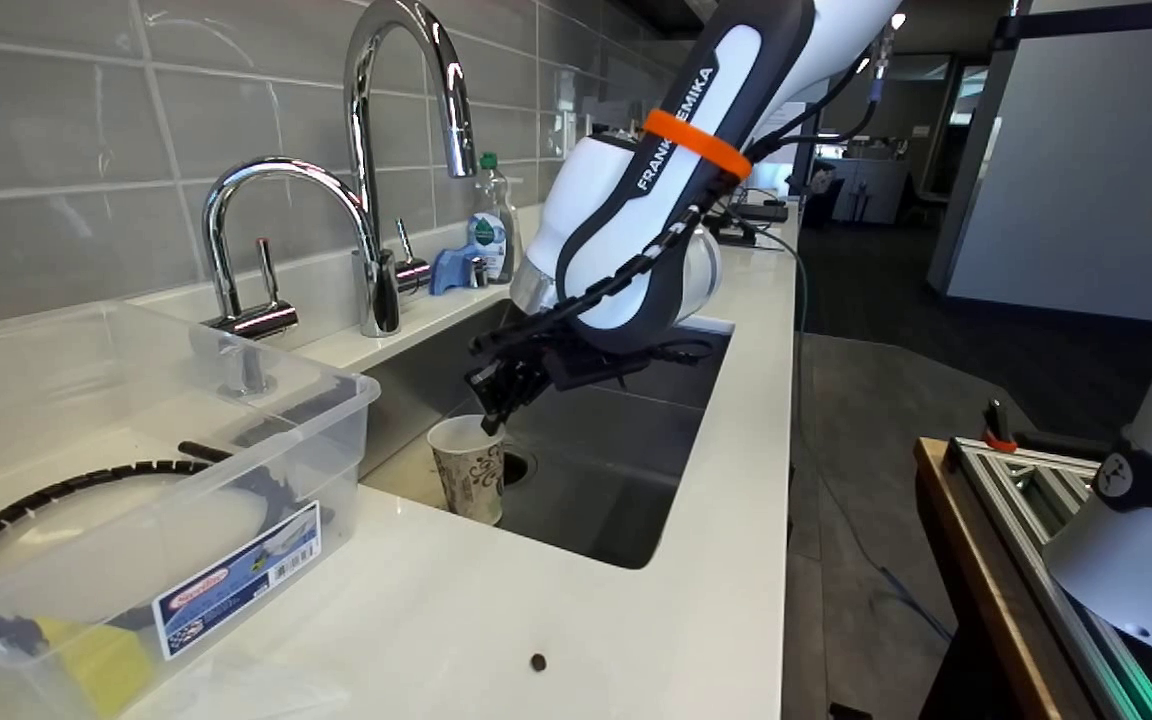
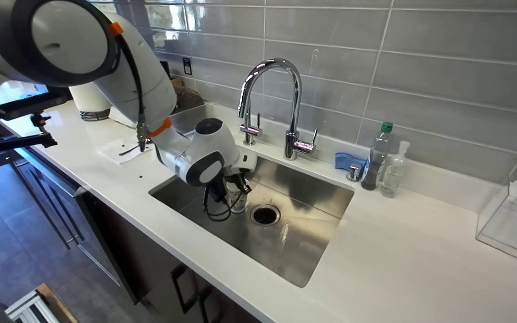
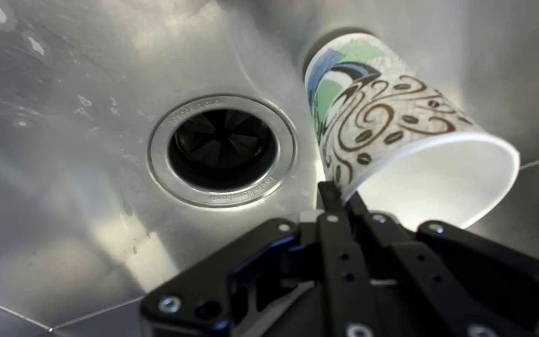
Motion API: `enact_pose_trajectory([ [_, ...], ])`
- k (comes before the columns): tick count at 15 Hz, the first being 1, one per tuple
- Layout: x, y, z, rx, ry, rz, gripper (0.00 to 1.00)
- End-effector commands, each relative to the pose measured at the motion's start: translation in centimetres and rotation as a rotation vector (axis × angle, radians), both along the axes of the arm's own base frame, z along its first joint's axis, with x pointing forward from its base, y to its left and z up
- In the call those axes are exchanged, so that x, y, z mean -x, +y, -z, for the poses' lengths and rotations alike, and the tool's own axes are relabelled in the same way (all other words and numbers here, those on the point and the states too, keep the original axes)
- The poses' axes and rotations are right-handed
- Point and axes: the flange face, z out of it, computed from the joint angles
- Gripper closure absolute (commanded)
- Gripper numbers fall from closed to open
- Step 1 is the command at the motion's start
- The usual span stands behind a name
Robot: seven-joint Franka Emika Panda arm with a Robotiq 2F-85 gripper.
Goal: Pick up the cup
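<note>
The cup is a tapered off-white paper cup with brown swirls and a green and blue patch. It is in the sink beside the drain, in both exterior views. In the wrist view the cup leans toward the camera, with its open mouth at the lower right. My gripper is closed on the cup's rim, one finger outside the wall and one inside. It also shows at the rim in an exterior view. Whether the cup's base touches the sink floor I cannot tell.
The sink has a drain next to the cup and raised counter edges around it. Chrome faucets stand behind the sink. A clear plastic bin stands on the counter. Soap bottles and a blue item stand at the back.
</note>
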Motion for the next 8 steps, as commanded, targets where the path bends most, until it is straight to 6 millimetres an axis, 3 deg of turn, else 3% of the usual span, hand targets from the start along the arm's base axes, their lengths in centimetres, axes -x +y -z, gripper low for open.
enact_pose_trajectory([
  [1,0.85,-0.71,-0.30,0.002,0.004,-0.035,0.99],
  [8,1.27,-1.67,0.15,-0.009,0.007,-0.081,0.99],
])
